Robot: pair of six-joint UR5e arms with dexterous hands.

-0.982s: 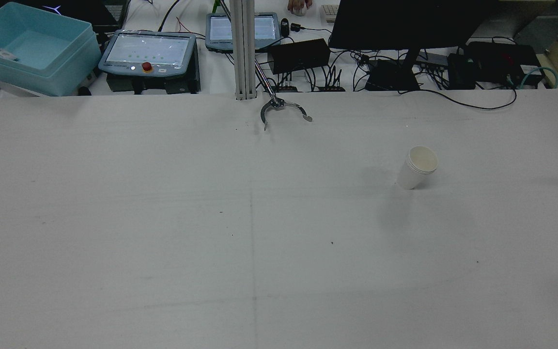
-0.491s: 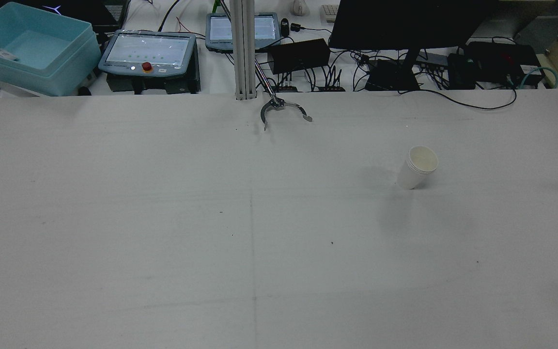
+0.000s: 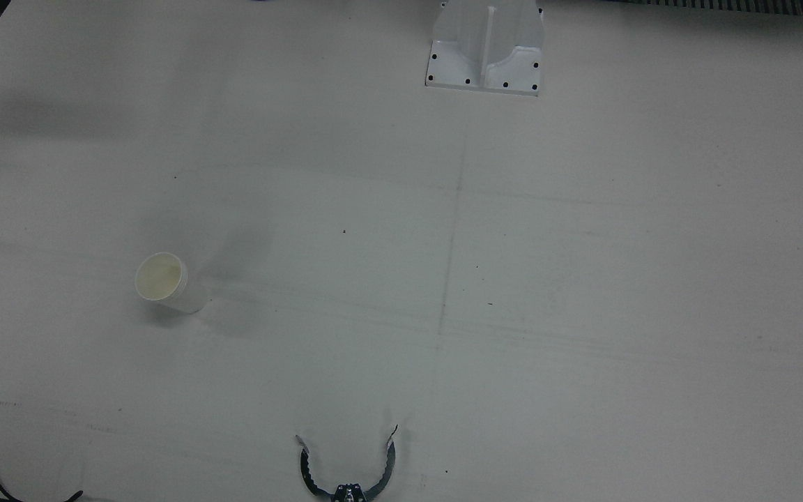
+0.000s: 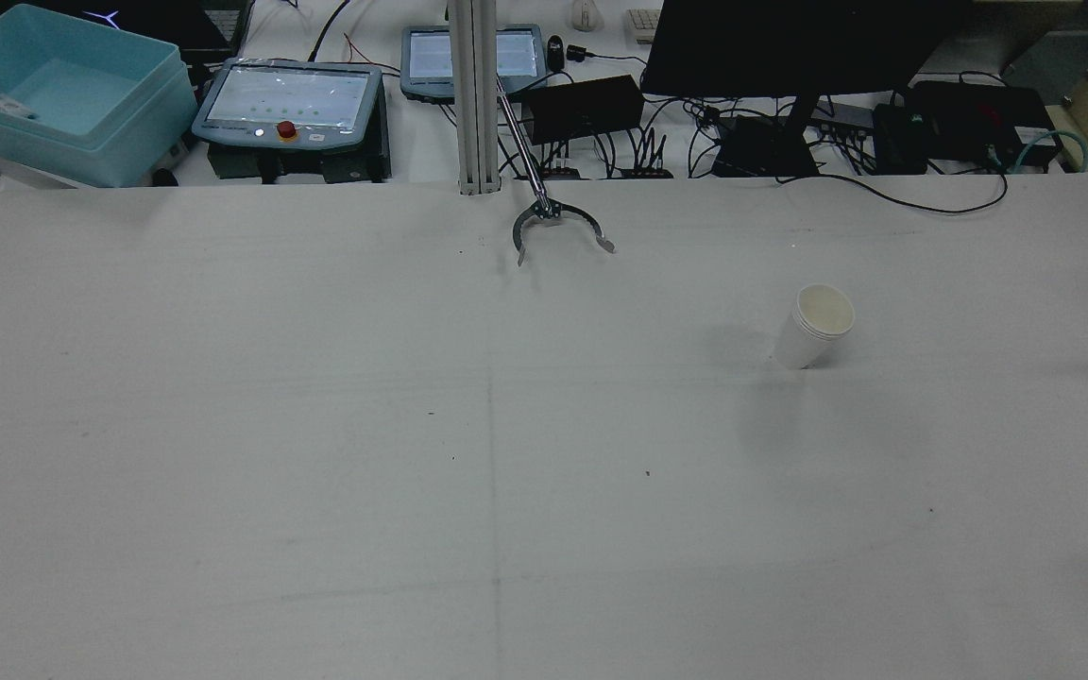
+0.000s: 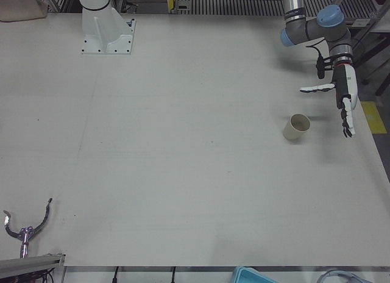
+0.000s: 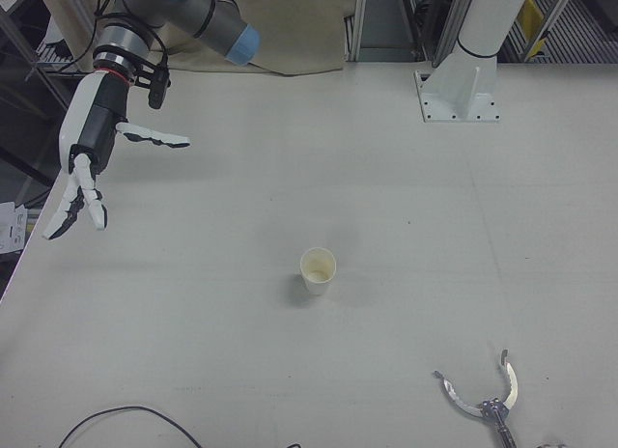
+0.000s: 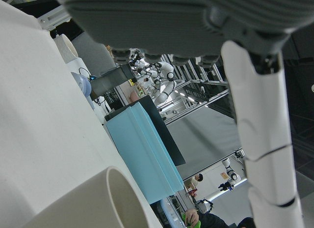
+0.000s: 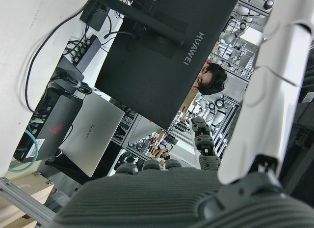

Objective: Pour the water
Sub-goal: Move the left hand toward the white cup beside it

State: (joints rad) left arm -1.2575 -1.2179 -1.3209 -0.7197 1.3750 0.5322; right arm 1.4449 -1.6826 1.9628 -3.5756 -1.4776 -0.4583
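Observation:
A white paper cup (image 4: 813, 327) stands upright on the table's right half, also seen in the front view (image 3: 162, 278) and the right-front view (image 6: 318, 269). My right hand (image 6: 90, 154) hangs open at the table's edge, far to the view's left of that cup, holding nothing. A second, beige cup (image 5: 297, 127) stands near the opposite edge. My left hand (image 5: 342, 99) hovers open just beside and above it, fingers spread and pointing sideways. That cup's rim (image 7: 93, 206) fills the bottom of the left hand view. Neither hand shows in the rear view.
A metal grabber claw (image 4: 559, 225) on a long rod reaches over the table's far edge, also seen in the front view (image 3: 348, 468). Behind the table are a blue bin (image 4: 62, 94), pendants (image 4: 287, 99), a monitor (image 4: 790, 47) and cables. An arm pedestal (image 3: 485, 49) stands on the table.
The grabber claw has shifted slightly inward over the table and its rod now leans differently. A person's hand at the mouse behind the table has gone. The cup has not moved.

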